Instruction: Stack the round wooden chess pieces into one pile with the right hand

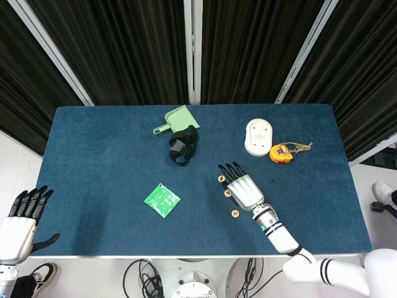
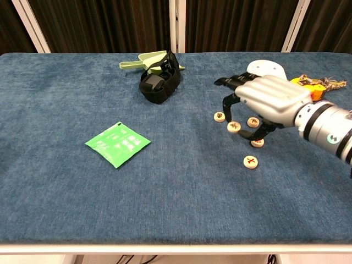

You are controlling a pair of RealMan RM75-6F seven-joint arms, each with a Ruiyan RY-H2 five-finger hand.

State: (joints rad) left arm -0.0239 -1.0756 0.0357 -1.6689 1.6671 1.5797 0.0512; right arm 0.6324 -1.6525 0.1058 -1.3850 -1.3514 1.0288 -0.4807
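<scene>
Discs [image 2: 251,161] of pale wood, five in the chest view: four lie loose on the blue felt worktop [image 2: 66,99], none stacked, and one is held in the right hand. Each is round and flat with a red or dark mark on top. Three sit close together under and beside the right hand [image 2: 268,99]: one at its fingertips, one under the palm, and one at the thumb, which seems to touch it. The fourth lies apart, nearer the front edge. The right hand hovers palm down over this group with fingers curved downward and spread; it grasps one disc between thumb and finger. From the head view only three discs show beside the right hand [image 1: 242,189], the rest hidden beneath it.

One left hand [image 1: 22,217] hangs off the worktop's left front corner, fingers straight and apart, empty.

Elsewhere: one flat green packet [image 2: 117,144], one pale green plastic dustpan [image 2: 144,59] with a black strap bundle [image 2: 159,81] touching it, one white oval case [image 2: 266,71], and one orange tape measure [image 1: 280,152] beside the case.
</scene>
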